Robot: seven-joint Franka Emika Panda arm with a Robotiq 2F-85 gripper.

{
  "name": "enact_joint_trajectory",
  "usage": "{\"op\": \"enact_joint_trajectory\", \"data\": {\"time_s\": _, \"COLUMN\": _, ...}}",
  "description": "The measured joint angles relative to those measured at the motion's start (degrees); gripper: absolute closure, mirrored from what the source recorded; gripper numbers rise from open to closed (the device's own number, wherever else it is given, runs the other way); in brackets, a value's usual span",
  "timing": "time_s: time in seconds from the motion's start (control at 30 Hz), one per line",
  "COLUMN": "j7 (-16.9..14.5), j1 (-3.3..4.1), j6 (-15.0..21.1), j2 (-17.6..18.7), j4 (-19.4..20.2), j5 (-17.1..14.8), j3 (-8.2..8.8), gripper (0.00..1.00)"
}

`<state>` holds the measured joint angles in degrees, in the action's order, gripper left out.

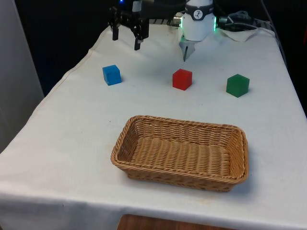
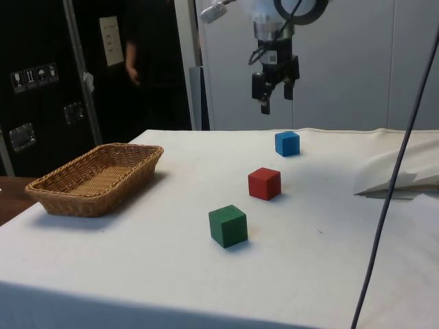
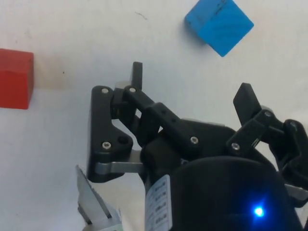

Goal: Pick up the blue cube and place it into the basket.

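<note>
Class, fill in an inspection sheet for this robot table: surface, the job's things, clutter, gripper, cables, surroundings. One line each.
Surface: table under a white cloth, lightly creased.
Job's things: blue cube rests on the cloth towards the front view's left; wicker basket at the near end holds nothing.
Clutter: red cube and green cube in a row with the blue one, all apart; crumpled white cloth at the table's far end.
Gripper: gripper hangs open above the cloth, holding nothing, behind the blue cube.
Cables: dark cable crosses the side view's foreground.
Surroundings: dark cabinets; a person stands beyond the table.
</note>
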<state>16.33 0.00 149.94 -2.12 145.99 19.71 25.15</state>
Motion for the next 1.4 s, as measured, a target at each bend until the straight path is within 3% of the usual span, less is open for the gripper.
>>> {"op": "enact_joint_trajectory", "data": {"time_s": 0.3, "j7": 2.9, "j1": 0.00, "j6": 5.4, "j2": 3.4, "j4": 0.7, "j5": 0.0, "j3": 0.80, "gripper": 0.00}}
{"op": "enact_joint_trajectory", "data": {"time_s": 0.77, "j7": 8.3, "j1": 0.06, "j6": 10.5, "j2": 8.1, "j4": 0.7, "j5": 0.0, "j3": 1.43, "gripper": 0.00}}
{"op": "enact_joint_trajectory", "data": {"time_s": 1.4, "j7": 9.5, "j1": 0.00, "j6": 15.8, "j2": 12.6, "j4": 0.9, "j5": 0.0, "j3": 4.70, "gripper": 0.00}}
